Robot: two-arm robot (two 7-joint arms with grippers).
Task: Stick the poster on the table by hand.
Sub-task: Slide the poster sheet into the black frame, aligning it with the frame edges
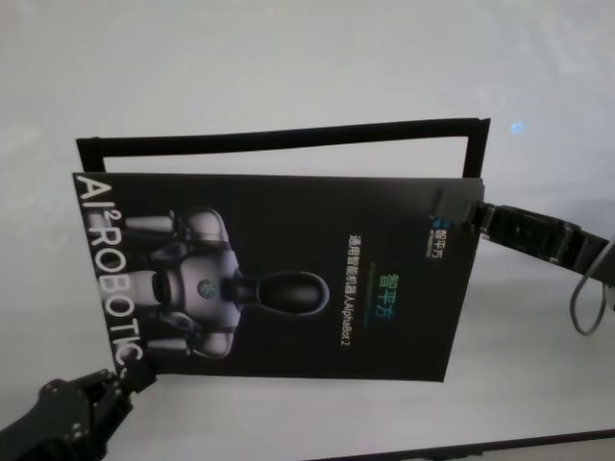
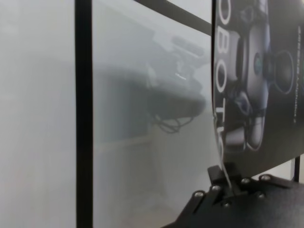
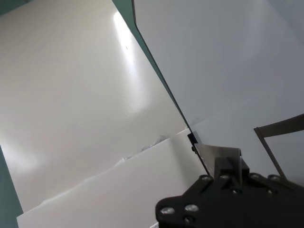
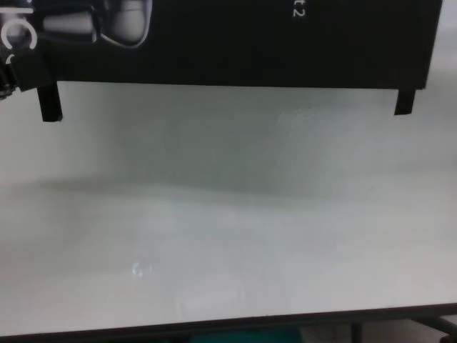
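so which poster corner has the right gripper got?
The right gripper pinches the poster at its far right corner, by the small logo; the left gripper holds the near left corner, by "ROBOTIC".

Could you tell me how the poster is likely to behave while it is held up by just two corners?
The poster probably bends easily: in the left wrist view its edge curves above the left tool. It seems light, since the right tool and the left hold it clear of the table by corners alone. Its glossy face may slip in a pinch.
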